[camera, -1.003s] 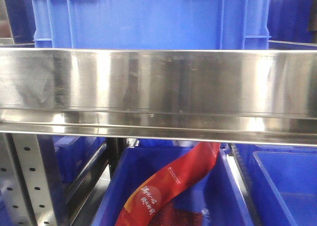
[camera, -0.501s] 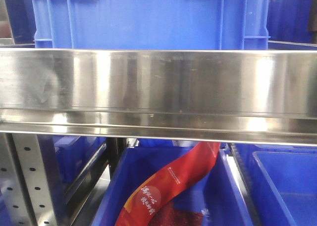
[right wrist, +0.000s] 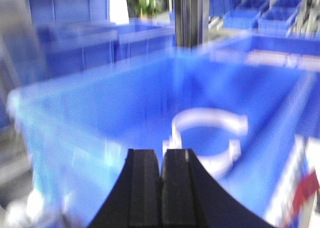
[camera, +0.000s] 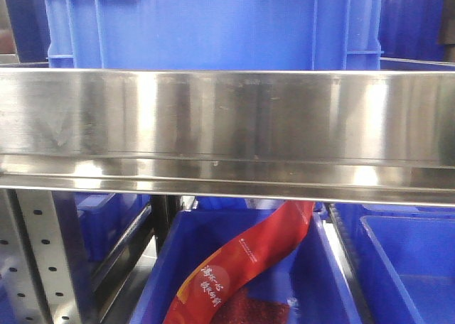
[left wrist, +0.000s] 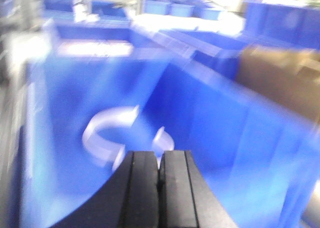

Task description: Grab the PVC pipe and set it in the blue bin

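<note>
motion blur softens both wrist views, yet the main things read clearly. left gripper (left wrist: 159, 170) has its two black fingers (left wrist: 141, 188) pressed flat together with nothing between them, hanging above the open blue bin (left wrist: 210, 123). inside that bin, on its floor just beyond the fingertips, lie white curved plastic pieces: a larger arched pvc pipe (left wrist: 105, 133) left of the gripper, and a smaller white curl (left wrist: 162, 138) right at the fingertip line. whether the two curls join into one part cannot be told through the blur. a brown cardboard box (left wrist: 280, 83) sits past the bin's right wall.

right gripper (right wrist: 161, 173) is likewise clenched on nothing, fingers (right wrist: 144, 188) touching, poised over a blue bin (right wrist: 75, 123). beyond its tips a white ring-like pvc piece (right wrist: 210, 138) rests on the bin floor, arched with an open gap.

from the front view neither arm shows: a steel shelf beam (camera: 227, 132) crosses the frame, a blue crate (camera: 213, 25) stands above it, and below it a red printed bag (camera: 249, 267) leans inside another blue crate (camera: 313, 281).
</note>
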`<state>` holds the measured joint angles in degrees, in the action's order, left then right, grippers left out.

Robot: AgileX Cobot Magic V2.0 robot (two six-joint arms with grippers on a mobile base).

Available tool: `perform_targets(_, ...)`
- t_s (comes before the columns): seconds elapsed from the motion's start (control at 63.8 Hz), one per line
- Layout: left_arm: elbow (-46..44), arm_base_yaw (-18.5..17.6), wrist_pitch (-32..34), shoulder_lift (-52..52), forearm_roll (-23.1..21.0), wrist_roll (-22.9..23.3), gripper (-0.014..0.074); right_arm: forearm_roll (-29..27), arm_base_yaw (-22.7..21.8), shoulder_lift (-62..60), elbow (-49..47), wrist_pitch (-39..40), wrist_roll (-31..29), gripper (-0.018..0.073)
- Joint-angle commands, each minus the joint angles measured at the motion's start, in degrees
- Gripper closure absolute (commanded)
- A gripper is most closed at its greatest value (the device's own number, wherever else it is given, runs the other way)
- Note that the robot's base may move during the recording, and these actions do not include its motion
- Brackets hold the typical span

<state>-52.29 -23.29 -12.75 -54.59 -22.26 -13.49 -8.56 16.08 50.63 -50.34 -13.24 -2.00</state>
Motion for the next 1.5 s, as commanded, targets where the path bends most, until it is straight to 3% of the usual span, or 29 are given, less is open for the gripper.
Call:
perform_targets(0.0, 5.72, -0.42, 2.86, 6.31, -0.94, 0.25, 0.0707, 0.58, -0.09, -4.62, 3.91, 2.12, 0.0, 0.0727)
perform_targets(0.157, 12.54, -0.42, 6.24, 14.95, -0.94, 0.25, 0.0707, 0.58, -0.09, -9.81, 7.42, 3.11, 0.0, 0.0727)
perform_targets(0.407, 12.93, -0.42, 7.62, 21.8, -0.94, 0.25, 0.0707, 0.58, -0.09, -12.69, 7.42, 4.77, 0.0, 0.0727)
perform_targets(0.956, 12.93, -0.42, 7.77, 22.66, -0.94, 0.25, 0.0707, 0.58, -0.09, -12.58, 7.47, 4.66, 0.0, 0.0727)
perform_targets(1.065, 12.93, -0.42, 7.77, 22.66, -0.94, 0.25, 0.0707, 4.44, -0.37, -13.62, 8.82, 5.03, 0.0, 0.0727)
perform_targets(1.222, 12.93, -0.42, 7.77, 22.66, -0.94, 0.25, 0.0707, 5.06, -7.93, -18.76, 18.51, 9.77, 0.4, 0.0727)
perform_targets(1.379, 12.93, -0.42, 7.77, 22.66, -0.94, 0.25, 0.0707, 5.06, -16.91, -25.05, 31.43, 19.68, 0.4, 0.0727)
perform_targets(1.488, 12.93, -0.42, 7.77, 22.66, -0.94, 0.25, 0.0707, 5.06, -20.66, -29.35, 39.23, 20.98, 0.4, 0.0727)
